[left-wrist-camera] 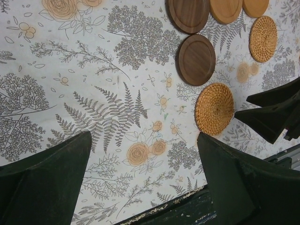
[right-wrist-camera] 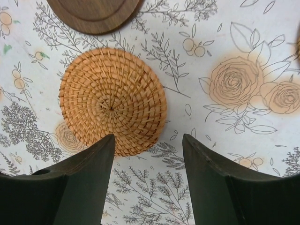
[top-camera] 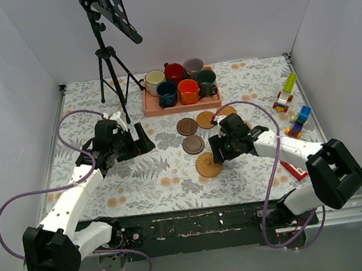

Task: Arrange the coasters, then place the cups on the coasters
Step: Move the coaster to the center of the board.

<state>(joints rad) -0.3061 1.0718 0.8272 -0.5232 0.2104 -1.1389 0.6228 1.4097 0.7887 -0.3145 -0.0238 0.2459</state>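
arms (top-camera: 75,191): white links, black joints | cables (top-camera: 76,112): lilac | hands (left-wrist-camera: 144,140): dark, two-fingered

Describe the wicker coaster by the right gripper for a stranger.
Start at the pink tray of cups. Among the coasters before it, the wicker coaster lies farthest out, at the right gripper. It is woven, orange; the dark coaster beside it is smooth wood.

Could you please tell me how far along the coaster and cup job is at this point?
Early. Done: all six coasters are out in a loose cluster in front of the tray. In hand: the right gripper hangs open over a woven coaster lying flat, so arranging looks unfinished; the left gripper is open and empty. Left: all six cups sit on the tray, none on a coaster.
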